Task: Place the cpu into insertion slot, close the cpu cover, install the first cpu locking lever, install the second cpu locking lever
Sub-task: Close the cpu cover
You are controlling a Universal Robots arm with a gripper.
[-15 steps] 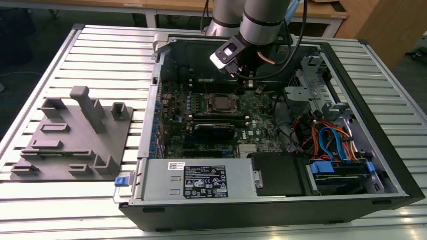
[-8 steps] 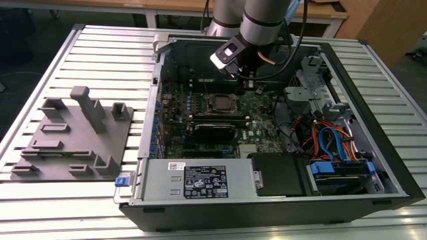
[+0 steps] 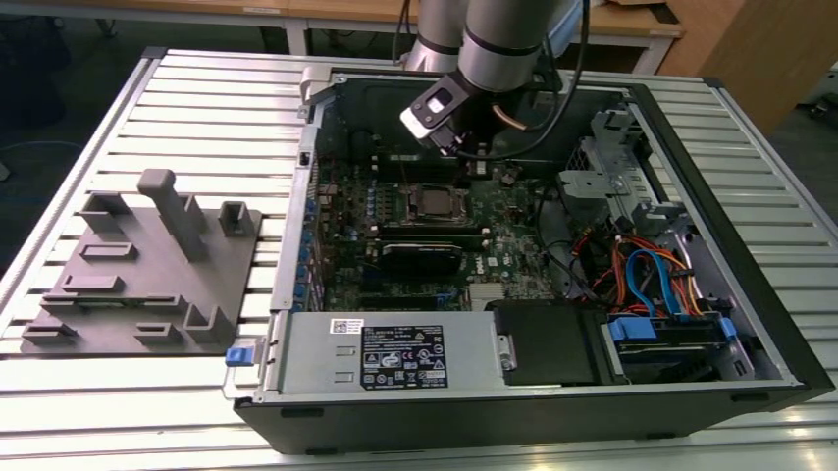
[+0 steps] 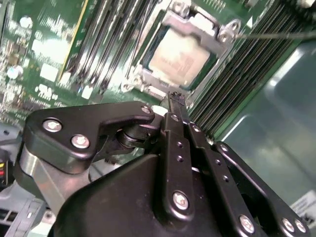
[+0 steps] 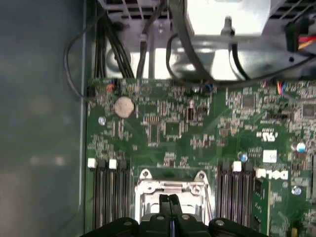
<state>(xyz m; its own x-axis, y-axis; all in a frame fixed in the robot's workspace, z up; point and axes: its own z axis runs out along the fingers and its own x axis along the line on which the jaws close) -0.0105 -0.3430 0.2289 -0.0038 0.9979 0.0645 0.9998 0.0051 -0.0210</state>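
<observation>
Gripper (image 4: 176, 101) fingertips pressed together with nothing between them, at one edge of the cpu cover (image 4: 196, 25); contact unclear. Cover lies flat over the cpu (image 4: 178, 57), which sits in the insertion slot (image 3: 430, 202) on the motherboard (image 5: 173, 128).

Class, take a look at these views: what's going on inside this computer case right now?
The robot arm's black end effector hovers with its fingers shut on nothing, just above the square silver-rimmed insertion slot on the green motherboard inside the open black computer case. The pale silver-beige square cpu already sits in the slot, and the thin silver metal cpu cover lies down around it. Whether the locking levers are latched cannot be told.
</observation>
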